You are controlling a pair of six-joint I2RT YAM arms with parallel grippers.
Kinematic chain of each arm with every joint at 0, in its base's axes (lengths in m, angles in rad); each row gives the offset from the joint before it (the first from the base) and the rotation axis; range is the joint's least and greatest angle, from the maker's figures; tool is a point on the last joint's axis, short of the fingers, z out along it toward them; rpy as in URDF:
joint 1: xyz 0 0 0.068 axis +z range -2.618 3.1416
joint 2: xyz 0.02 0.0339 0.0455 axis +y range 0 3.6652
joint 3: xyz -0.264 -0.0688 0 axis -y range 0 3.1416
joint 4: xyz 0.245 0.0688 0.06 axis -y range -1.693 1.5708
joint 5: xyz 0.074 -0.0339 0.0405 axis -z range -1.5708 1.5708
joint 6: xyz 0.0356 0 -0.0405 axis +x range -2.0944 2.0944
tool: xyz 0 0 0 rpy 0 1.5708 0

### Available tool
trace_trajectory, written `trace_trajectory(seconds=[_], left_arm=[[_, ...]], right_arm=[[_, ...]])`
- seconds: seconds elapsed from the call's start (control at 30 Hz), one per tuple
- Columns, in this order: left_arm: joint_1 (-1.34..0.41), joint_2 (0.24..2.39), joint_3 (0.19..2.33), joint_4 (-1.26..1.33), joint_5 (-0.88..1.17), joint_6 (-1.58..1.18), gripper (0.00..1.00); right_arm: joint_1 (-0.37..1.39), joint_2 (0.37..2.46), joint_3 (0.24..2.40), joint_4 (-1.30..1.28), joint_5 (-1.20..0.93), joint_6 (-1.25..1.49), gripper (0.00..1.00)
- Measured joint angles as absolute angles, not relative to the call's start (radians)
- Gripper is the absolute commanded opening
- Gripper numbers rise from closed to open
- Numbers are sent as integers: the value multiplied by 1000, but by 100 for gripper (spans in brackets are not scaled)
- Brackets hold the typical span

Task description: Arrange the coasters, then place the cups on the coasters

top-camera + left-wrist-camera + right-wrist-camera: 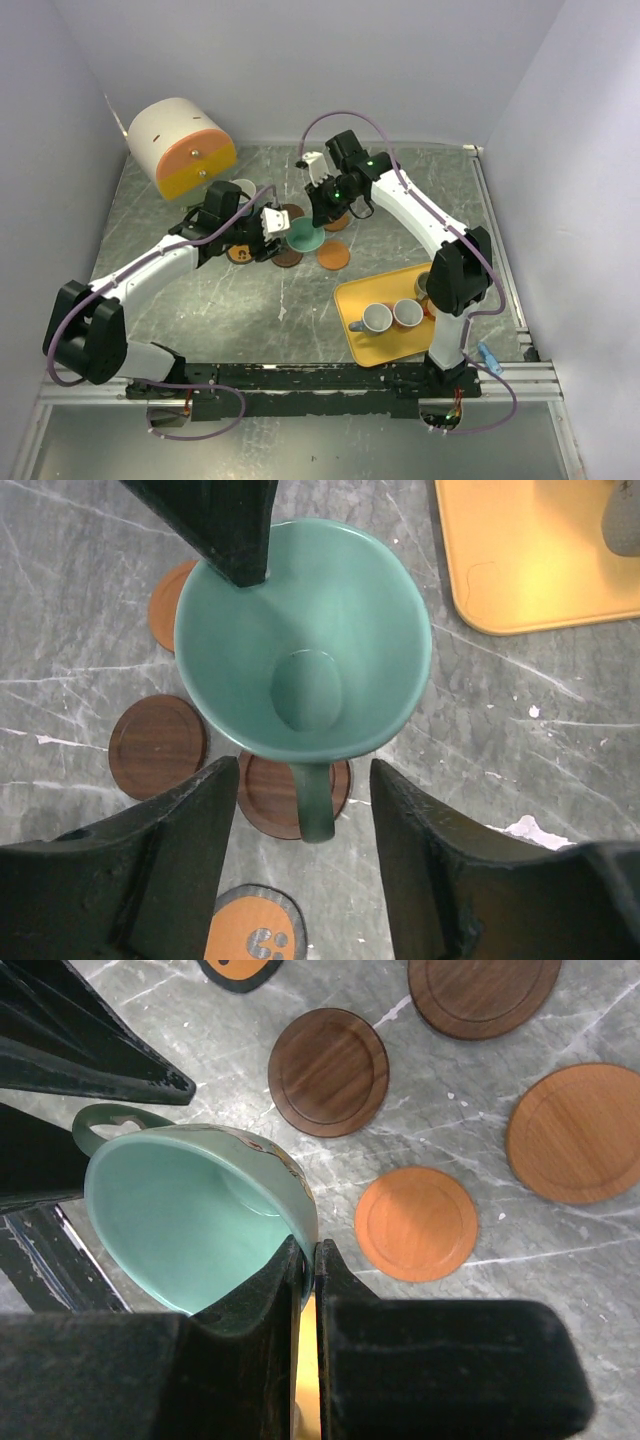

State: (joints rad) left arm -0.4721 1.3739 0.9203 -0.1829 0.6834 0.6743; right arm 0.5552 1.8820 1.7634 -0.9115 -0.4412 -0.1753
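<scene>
A teal cup (303, 237) (300, 640) hangs tilted over the coasters, with my right gripper (308, 1260) (322, 212) shut on its rim. My left gripper (305, 780) (272, 238) is open; its fingers (190, 830) stand on either side of the cup's handle (318, 805) without touching it. Below lie two dark brown coasters (328, 1072) (483, 990), a light wooden one (582, 1132), an orange one (416, 1223) and a yellow-orange one with a dark rim (250, 930). Two grey cups (377, 318) (407, 312) stand on the tray.
A yellow tray (380, 350) lies at the front right with a further cup (424, 283) at its far edge. A big white-and-orange cylinder (182, 147) lies at the back left, with a pale cup (243, 188) near it.
</scene>
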Motion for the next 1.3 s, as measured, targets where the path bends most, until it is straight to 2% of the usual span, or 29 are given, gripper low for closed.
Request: trace_trajectory(seconds=[0.37,0.53,0.63,0.77,1.0,1.3], left_arm=[[-500,1398,921,-188,640,692,34],[-501,1405,923,-203,621,701,8],[-501,1405,929,-209,611,701,7],[-501,1405,928,-212,611,700,7],[-480,1394,910,-229,617,703,7],[-242,1328,825,-253,667,721,7]], right_arm=[[561,1882,1760,-917,-446,-176,0],[561,1882,1759,-920,-445,-173,0],[561,1882,1756,-927,-445,-173,2],[562,1882,1756,-929,-446,-177,17],[564,1876,1756,-932,-453,-209,35],[535,1781,1657,-898,-480,-260,36]])
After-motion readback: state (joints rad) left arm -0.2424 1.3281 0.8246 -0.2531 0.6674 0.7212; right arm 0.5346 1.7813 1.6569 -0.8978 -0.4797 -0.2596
